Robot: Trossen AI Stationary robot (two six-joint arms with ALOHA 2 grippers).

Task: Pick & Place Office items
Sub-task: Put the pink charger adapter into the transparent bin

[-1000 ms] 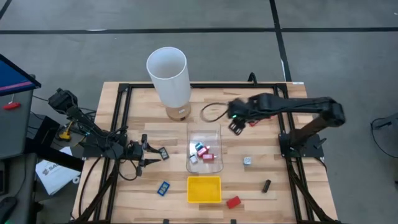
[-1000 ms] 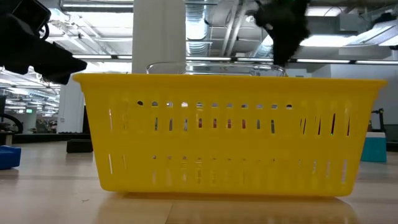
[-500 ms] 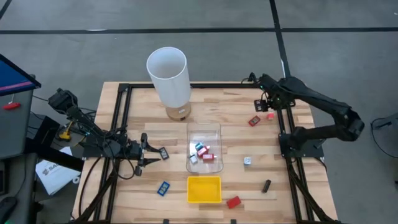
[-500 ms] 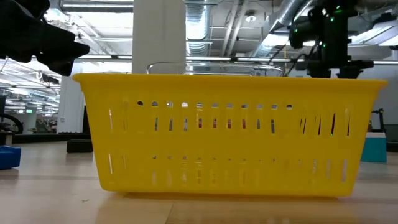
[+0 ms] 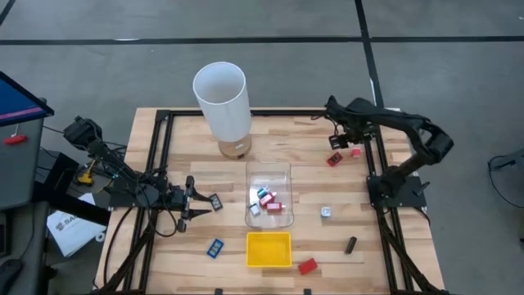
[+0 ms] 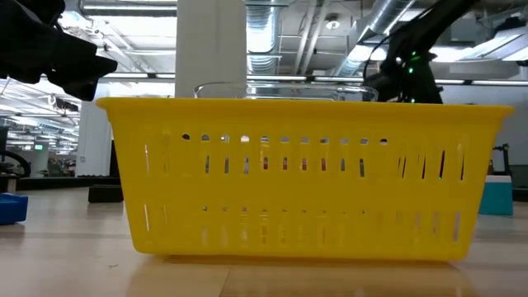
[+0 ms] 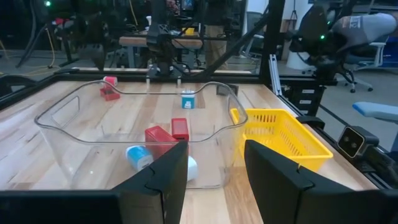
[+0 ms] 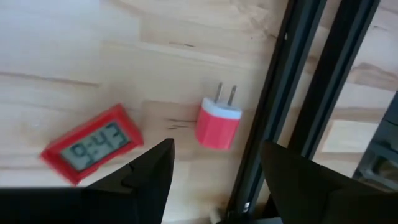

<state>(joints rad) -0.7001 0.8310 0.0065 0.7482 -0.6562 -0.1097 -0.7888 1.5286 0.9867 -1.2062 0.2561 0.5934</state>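
While the right claw hung open above it, the pink plug lay at the surface's two o'clock. It looked light, hard, slippery: pinch its flat sides.

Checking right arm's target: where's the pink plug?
High view: pink plug lies far right, against the frame rail, beside the red clock, under the open right gripper.

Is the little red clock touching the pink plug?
Apart. The right wrist view shows bare wood between the red clock and the pink plug.
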